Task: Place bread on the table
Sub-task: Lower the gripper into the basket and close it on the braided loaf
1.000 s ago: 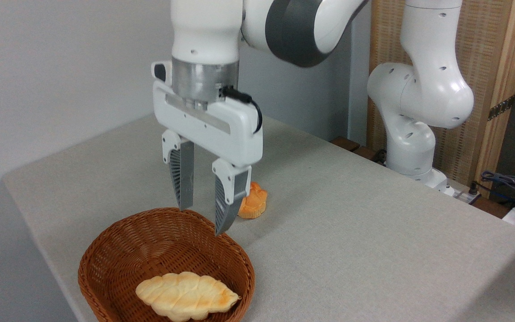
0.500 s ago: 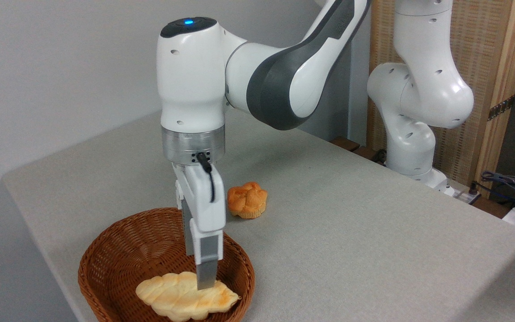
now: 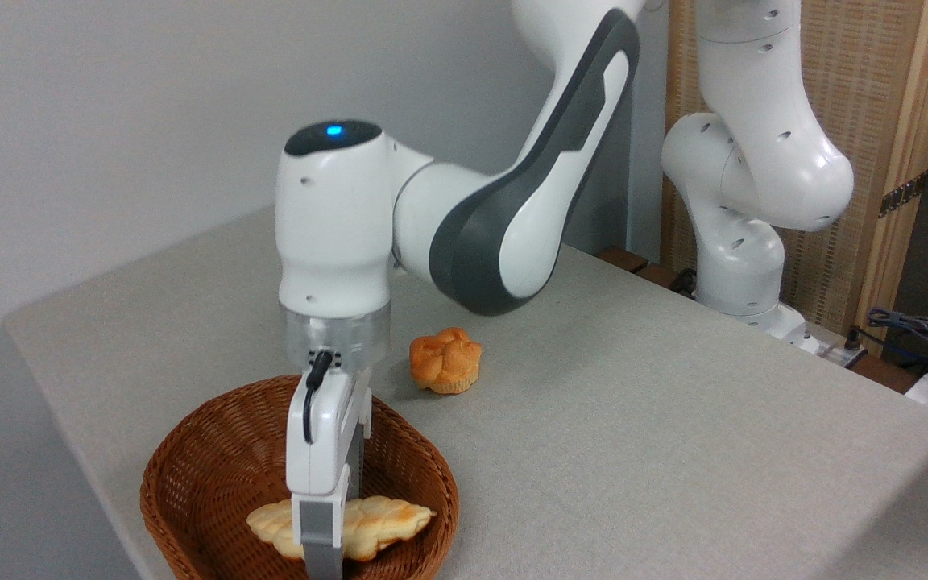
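Gripper (image 3: 327,556) now lower, straddling bread (image 3: 383,519) in basket (image 3: 214,451).

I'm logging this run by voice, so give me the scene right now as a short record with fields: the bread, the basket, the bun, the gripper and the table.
bread: long pale braided loaf, lying in the basket, partly hidden by the gripper
basket: brown wicker, at the table's near left corner
bun: small orange, on the cloth behind the basket
gripper: lowered into the basket at the bread, seen side-on; finger gap not visible
table: light grey cloth
task status: bread not yet on the table
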Motion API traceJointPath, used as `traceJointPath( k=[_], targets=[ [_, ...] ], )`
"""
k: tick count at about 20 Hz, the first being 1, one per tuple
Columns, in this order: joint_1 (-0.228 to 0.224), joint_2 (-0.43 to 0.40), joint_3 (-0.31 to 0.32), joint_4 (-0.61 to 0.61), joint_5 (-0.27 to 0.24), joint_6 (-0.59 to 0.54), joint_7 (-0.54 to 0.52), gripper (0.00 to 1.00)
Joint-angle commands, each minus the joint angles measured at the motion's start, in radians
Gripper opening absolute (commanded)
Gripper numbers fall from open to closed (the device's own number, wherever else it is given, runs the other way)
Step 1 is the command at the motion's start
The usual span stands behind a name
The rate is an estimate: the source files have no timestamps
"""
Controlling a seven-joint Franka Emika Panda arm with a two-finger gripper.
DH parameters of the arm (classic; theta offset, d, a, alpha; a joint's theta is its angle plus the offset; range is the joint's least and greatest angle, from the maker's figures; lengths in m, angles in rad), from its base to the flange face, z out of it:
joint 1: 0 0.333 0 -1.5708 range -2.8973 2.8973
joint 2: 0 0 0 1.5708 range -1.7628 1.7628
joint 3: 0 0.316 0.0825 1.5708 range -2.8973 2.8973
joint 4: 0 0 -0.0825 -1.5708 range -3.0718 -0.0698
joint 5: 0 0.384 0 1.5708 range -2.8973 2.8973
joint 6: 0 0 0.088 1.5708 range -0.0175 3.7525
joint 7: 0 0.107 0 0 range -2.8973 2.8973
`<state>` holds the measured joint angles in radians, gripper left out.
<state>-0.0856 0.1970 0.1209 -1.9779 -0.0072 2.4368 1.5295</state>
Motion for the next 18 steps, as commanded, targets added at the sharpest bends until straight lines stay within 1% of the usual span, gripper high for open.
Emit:
traceJointPath(
  k=[1, 3, 4, 5, 6, 10, 12, 14, 15, 18],
  targets=[
    [0.0, 0.053, 0.0, 0.011, 0.009, 0.045, 0.02, 0.87],
    [0.0, 0.053, -0.006, 0.011, 0.009, 0.045, 0.023, 0.55],
    [0.0, 0.053, -0.018, 0.011, 0.007, 0.044, 0.026, 0.42],
    [0.0, 0.053, -0.021, 0.011, 0.009, 0.044, 0.026, 0.35],
    [0.0, 0.053, -0.023, 0.013, 0.009, 0.044, 0.026, 0.32],
    [0.0, 0.047, -0.024, 0.016, 0.007, 0.034, 0.023, 0.32],
    [0.0, 0.036, -0.024, 0.034, -0.007, -0.008, 0.017, 0.32],
    [0.0, 0.032, -0.024, 0.062, -0.005, -0.082, 0.017, 0.31],
    [0.0, 0.032, -0.023, 0.076, -0.007, -0.099, 0.017, 0.29],
    [0.003, 0.032, -0.012, 0.099, -0.007, -0.102, 0.017, 0.25]
  ],
)
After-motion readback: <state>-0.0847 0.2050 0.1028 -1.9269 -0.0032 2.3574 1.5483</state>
